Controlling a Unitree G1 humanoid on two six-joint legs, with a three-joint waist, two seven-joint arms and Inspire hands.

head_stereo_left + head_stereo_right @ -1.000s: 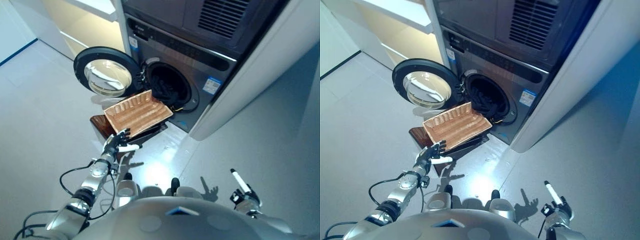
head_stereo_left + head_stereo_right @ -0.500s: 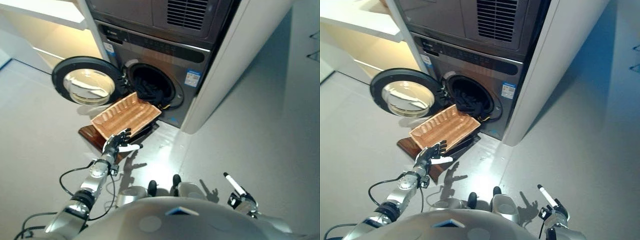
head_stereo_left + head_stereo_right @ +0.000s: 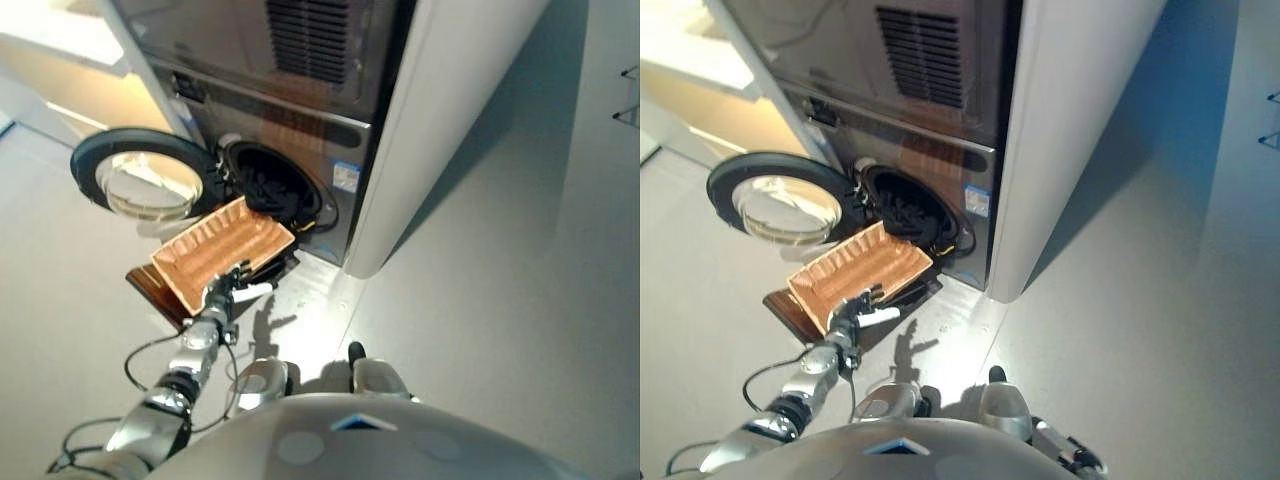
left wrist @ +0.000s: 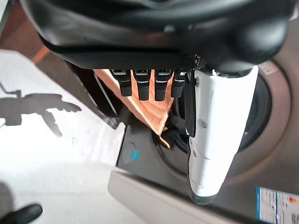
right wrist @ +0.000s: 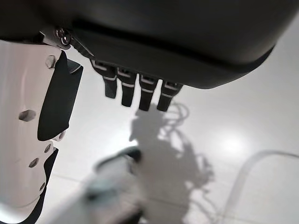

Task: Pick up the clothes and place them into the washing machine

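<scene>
Nearest on the pale grey floor [image 3: 520,260], at near left: left robot hand [image 3: 226,286], dark with a white-covered thumb, fingers relaxed and straight, grasping nothing, just at the near edge of the shallow rectangular woven wicker basket [image 3: 215,249]. Right robot hand [image 5: 135,88] seen mainly in its own wrist view, fingers straight, empty, over bare floor.

Just beyond the left robot hand: basket lying empty on a low dark brown wooden stand [image 3: 160,291], long axis running from near left toward far right, far end pointing at the drum mouth. No clothes visible in it.

Farther still: dark clothes [image 3: 270,192] bunched inside the round opening of the grey front-loading washing machine [image 3: 290,130], some dark cloth hanging at the lip of the opening. Round glass door [image 3: 140,178] swung open to the left.

Clothes thus ahead and slightly right of the left robot hand, across the basket, well apart from it. Left hand plainly the nearer. Likely little left beyond tucking the hanging cloth inside.
</scene>
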